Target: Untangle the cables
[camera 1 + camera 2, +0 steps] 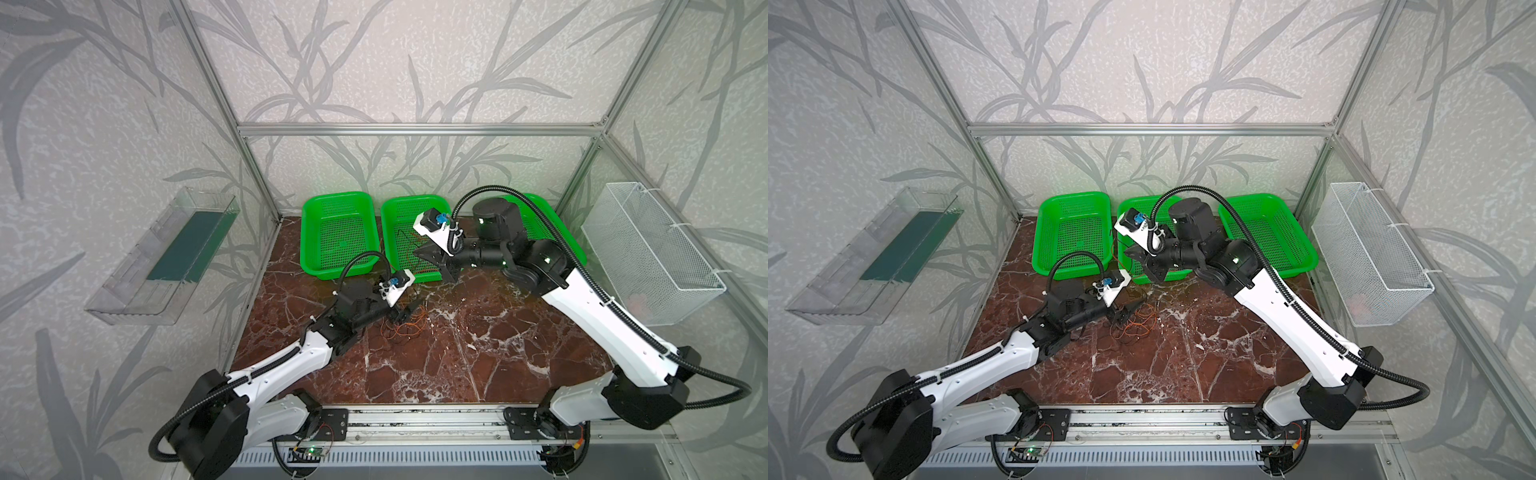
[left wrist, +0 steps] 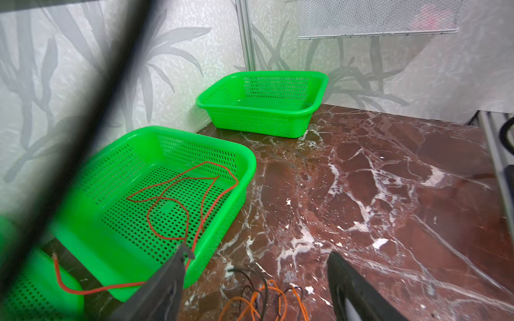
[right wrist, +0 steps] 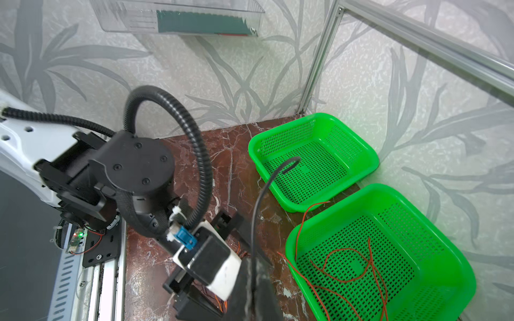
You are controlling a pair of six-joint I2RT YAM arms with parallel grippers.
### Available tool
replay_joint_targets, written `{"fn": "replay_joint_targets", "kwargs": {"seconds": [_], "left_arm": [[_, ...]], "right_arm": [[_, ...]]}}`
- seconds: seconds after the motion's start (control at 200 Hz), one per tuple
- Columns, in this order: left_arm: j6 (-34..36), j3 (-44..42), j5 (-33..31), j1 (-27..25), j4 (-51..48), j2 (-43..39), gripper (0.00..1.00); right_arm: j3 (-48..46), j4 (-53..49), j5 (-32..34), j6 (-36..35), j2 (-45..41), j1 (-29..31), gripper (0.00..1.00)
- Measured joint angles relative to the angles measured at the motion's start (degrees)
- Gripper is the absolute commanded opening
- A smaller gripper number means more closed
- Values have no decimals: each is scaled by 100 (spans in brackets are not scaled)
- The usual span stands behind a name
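Observation:
A loose tangle of orange and black cables (image 1: 405, 328) (image 2: 267, 297) lies on the marble table. My left gripper (image 1: 409, 311) (image 2: 258, 278) hangs just over it, jaws wide open and empty. A red cable (image 2: 180, 194) (image 3: 347, 266) loops inside the middle green basket (image 2: 250, 164), with one end trailing over the rim onto the table. My right gripper (image 1: 424, 254) (image 3: 254, 278) hovers over that basket's front edge, shut on a thin black cable (image 3: 261, 200) that arcs up from its jaws. In the left wrist view a blurred dark strand crosses close to the lens.
Three green baskets stand along the back wall: the left one (image 1: 305, 232) (image 3: 372, 155) and the right one (image 1: 1266, 199) (image 2: 264, 75) hold nothing. A white wire basket (image 1: 648, 249) hangs on the right wall, a clear tray (image 1: 166, 253) on the left wall.

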Motion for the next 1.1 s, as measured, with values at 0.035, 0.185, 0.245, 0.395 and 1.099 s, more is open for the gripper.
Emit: {"fn": "replay_joint_targets", "kwargs": {"seconds": [0.035,0.185,0.245,0.395,1.099], "left_arm": [[31,136,-87,-39,72,87,64],[146,664,-245,-136,262,280,23],[188,796,-243,-144,273,297,7],[323,1252,-57,-205,-98,297,0],[490,5042,361,-658,-1967,1292,0]], "right_arm": [[7,-17,-15,2,0,-20,0],[7,-17,-57,140,-11,-299,0],[4,50,-35,221,-42,-509,0],[-4,201,111,306,-258,-1091,0],[-4223,3641,-802,1412,-1384,-1626,99]]}}
